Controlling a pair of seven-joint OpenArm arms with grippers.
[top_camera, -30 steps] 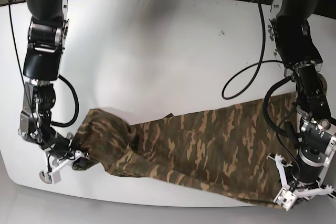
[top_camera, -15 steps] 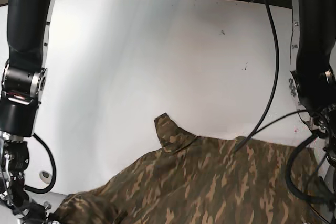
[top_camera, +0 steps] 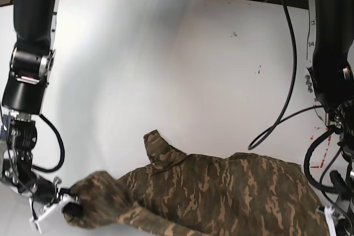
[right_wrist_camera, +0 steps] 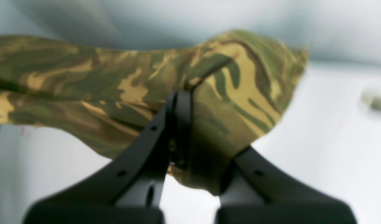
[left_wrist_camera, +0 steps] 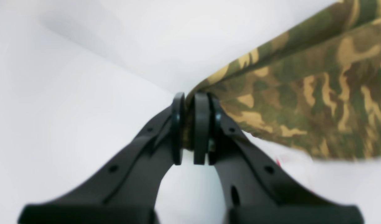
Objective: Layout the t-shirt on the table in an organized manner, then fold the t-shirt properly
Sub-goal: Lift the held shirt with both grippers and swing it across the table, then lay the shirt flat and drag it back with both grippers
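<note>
Both grippers are pinching the shirt [top_camera: 221, 192]: the left gripper [left_wrist_camera: 192, 130] is clamping an edge, the right gripper [right_wrist_camera: 181, 124] a bunched corner. The shirt is hanging stretched and rumpled over the table's [top_camera: 166, 70] near edge, so spreading is unfinished and folding is not yet begun.

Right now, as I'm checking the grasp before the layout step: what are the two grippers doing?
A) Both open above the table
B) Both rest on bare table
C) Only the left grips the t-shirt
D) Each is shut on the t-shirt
D: the left gripper pinches the t-shirt at its edge, and the right gripper clamps bunched cloth.
</note>
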